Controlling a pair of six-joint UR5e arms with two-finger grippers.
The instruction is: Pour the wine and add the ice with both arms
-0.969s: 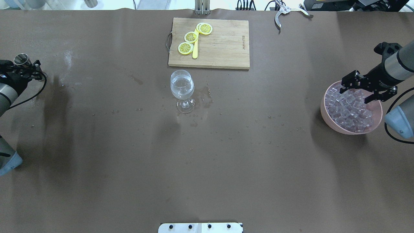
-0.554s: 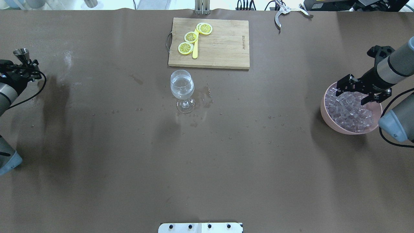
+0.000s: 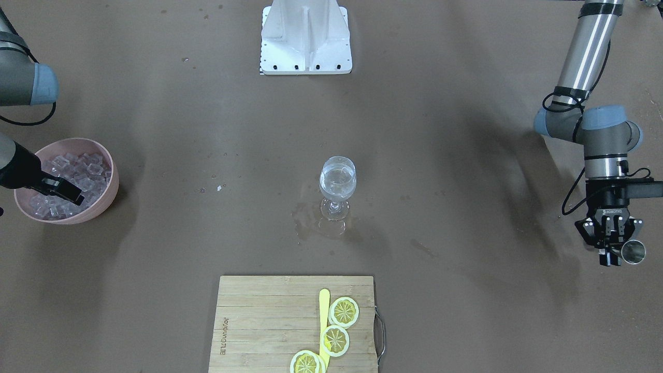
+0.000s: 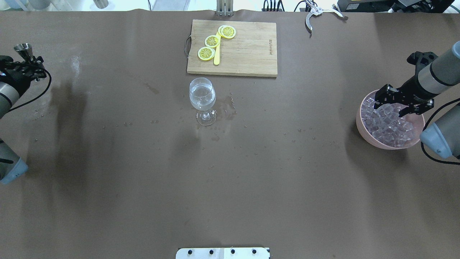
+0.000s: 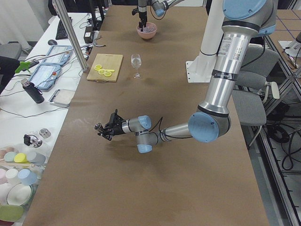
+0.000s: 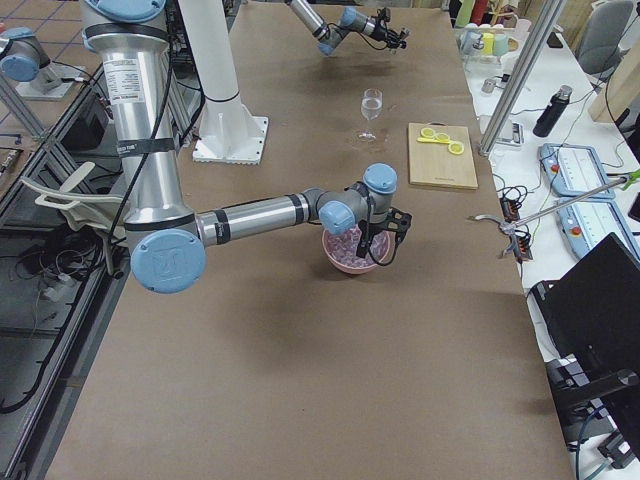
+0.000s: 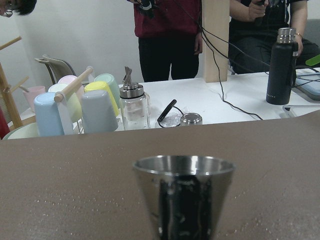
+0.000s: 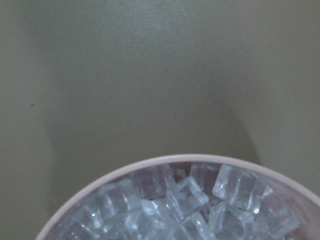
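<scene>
Brown table (image 4: pixel 251 180): right pincer (image 4: pixel 390 108) wide, dropped lower into ice (image 4: pixel 388 126); left pincer (image 4: pixel 25 65) gripping jigger (image 4: pixel 23 49), moved forward and up

Glassy ice (image 8: pixel 235 189), shiny metal jigger (image 7: pixel 183 197)

The left arm (image 3: pixel 588 49) and right arm (image 4: pixel 436 70) are silver-grey tubes with pale blue joint caps and black cables. The left gripper (image 3: pixel 613 257) is black with white lettering; the base post (image 3: pixel 305 36) is white.
</scene>
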